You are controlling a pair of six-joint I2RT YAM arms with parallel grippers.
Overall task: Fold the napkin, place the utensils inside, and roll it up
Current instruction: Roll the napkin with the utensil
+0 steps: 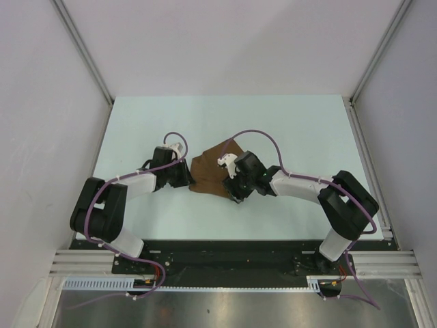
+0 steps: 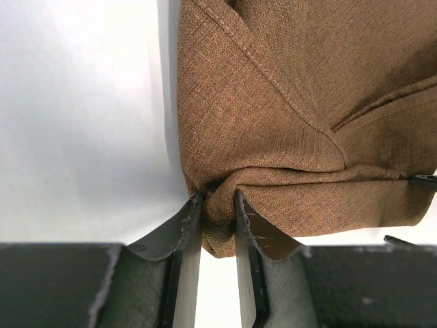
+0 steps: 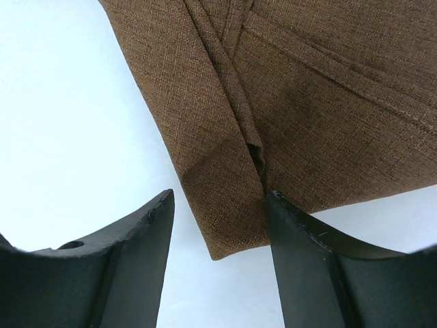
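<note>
The brown napkin (image 1: 210, 164) lies folded and bunched on the table between my two arms. My left gripper (image 1: 187, 179) is at its left end; in the left wrist view this gripper (image 2: 218, 198) is shut on a gathered corner of the napkin (image 2: 273, 102). My right gripper (image 1: 236, 192) is over the cloth's near right edge. In the right wrist view this gripper (image 3: 221, 196) stands open around a hanging corner of the napkin (image 3: 307, 102); its right finger (image 3: 300, 253) touches the cloth and the left finger stays apart. The utensils are out of view.
A pale green table (image 1: 293, 130) carries everything, with white walls on three sides and metal rails (image 1: 365, 157) along its edges. The black base plate (image 1: 225, 254) holding both arms runs along the near edge.
</note>
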